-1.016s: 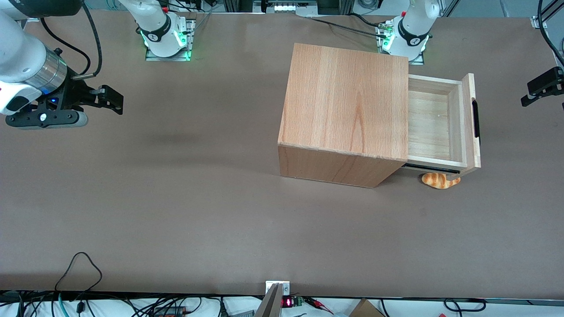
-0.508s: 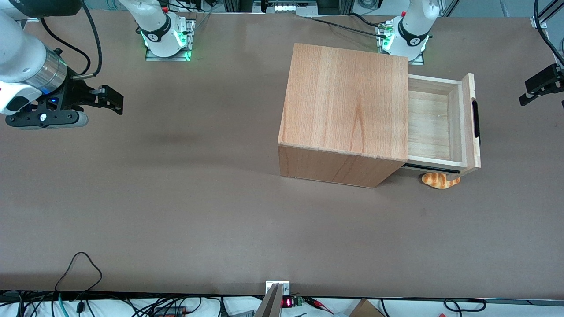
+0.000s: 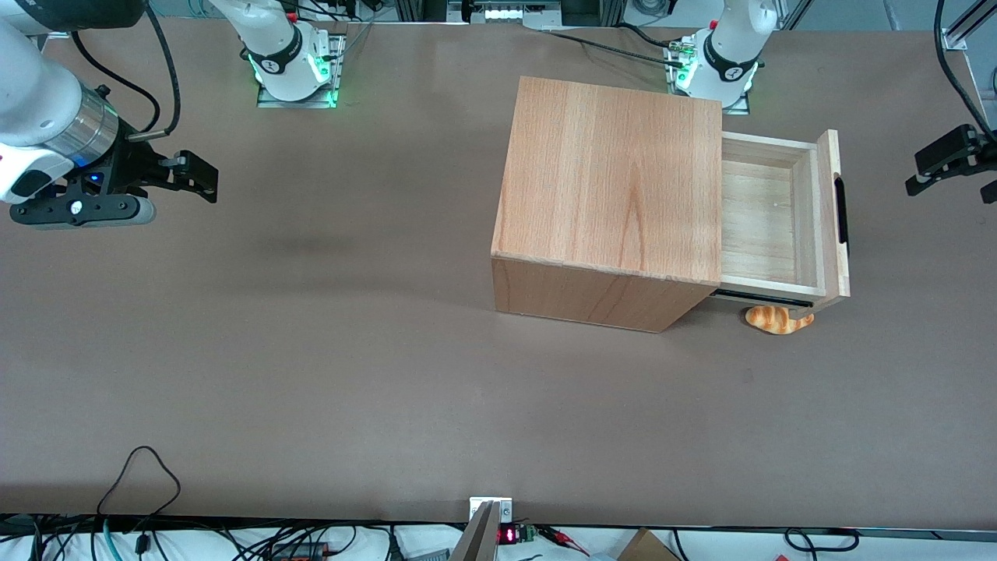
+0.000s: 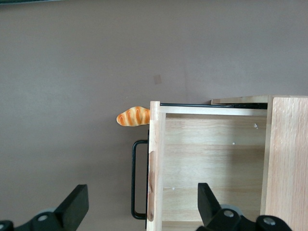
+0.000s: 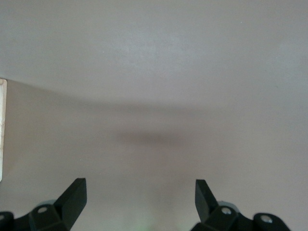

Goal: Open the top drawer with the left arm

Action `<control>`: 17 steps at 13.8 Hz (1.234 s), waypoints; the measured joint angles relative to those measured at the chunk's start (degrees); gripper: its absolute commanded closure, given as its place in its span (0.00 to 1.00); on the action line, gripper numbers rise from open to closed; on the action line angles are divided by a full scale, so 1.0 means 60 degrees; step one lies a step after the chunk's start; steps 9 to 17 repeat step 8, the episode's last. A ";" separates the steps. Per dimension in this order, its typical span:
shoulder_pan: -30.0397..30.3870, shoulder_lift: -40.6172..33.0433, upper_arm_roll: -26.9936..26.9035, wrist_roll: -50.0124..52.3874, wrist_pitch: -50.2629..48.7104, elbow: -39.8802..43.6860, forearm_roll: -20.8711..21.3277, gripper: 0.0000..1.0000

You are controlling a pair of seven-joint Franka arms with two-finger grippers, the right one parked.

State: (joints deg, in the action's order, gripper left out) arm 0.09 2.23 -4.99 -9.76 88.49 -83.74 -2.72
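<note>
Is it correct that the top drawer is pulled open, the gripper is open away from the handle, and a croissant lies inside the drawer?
Not quite. The croissant lies on the table under the top drawer, not in it; the front view shows this. The gripper is open, clear of the handle.

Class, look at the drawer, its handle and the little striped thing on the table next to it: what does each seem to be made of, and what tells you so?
Drawer: pale unfinished-looking wood, with visible grain lines.
Handle: slim black bar, probably painted metal or plastic; the look leaves it open.
Striped thing: shaped like a bread loaf, orange with darker bands, smooth and even, likely a plastic toy.
The claw hangs open, apart from the handle, toward the working arm's end of the table.
</note>
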 measured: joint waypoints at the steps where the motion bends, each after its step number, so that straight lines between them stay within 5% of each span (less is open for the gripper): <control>1: 0.0013 0.0046 0.0012 0.0000 0.0000 0.0059 0.0000 0.00; 17: 0.0032 0.0070 0.0107 0.0112 -0.0012 0.0169 0.0406 0.00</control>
